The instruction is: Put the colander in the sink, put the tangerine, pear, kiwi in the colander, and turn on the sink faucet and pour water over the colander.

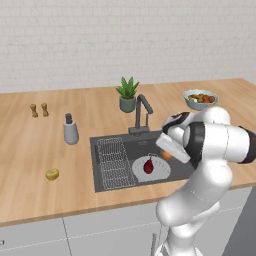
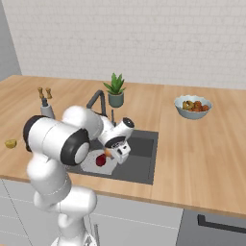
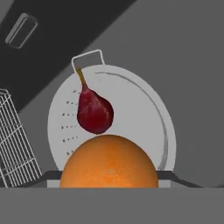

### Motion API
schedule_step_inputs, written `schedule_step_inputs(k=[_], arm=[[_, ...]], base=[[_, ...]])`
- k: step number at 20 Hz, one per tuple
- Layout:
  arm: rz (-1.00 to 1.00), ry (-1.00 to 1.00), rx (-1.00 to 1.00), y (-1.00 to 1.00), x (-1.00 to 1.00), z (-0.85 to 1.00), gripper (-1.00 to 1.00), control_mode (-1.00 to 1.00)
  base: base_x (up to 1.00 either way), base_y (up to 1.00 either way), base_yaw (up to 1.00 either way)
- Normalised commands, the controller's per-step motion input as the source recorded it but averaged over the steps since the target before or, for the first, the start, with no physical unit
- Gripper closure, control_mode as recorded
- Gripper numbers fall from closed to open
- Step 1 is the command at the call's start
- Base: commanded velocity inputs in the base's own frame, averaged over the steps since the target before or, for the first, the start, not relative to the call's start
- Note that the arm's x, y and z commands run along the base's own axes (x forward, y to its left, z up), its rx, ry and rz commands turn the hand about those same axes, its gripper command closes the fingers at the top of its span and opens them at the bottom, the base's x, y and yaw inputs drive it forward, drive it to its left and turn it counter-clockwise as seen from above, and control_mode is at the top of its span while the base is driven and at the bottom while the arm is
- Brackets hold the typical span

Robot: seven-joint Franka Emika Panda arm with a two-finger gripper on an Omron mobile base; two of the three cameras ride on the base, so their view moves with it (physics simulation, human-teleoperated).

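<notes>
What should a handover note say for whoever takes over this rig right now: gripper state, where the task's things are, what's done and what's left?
Gripper: shut on the tangerine, hanging over the sink just above the colander.
Colander: already in the sink, beside the wire rack.
Pear: dark red, lying inside the colander.
Kiwi: cannot be picked out; it may be among the fruit in the bowl on the counter to the right.
Sink faucet: no stream visible.
Done: colander placed, pear in.
Left: release the tangerine into the colander, fetch the kiwi, turn on the faucet and run water over the colander.
</notes>
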Motion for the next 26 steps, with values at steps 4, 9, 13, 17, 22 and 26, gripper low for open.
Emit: schedule_step_inputs(k=[4,9,13,17,22,26], arm=[[0.00,0.02,0.00,0.11,0.30,-0.41,1.00,-1.00],[0.01,0.02,0.00,0.08,0.11,-0.31,1.00,-1.00],[0.01,0.07,0.00,0.10,0.10,-0.24,1.00,-1.00],[0.03,0.10,0.00,0.01,0.11,-0.23,1.00,-1.00],[0.06,0.06,0.00,0.00,0.10,-0.25,1.00,-1.00],[0.08,0.00,0.00,0.00,0.05,-0.25,1.00,-1.00]], base=[[0.00,0.00,0.00],[0.00,0.00,0.00],[0.00,0.00,0.00],[0.00,0.00,0.00],[0.00,0.00,0.00],[0.00,0.00,0.00]])
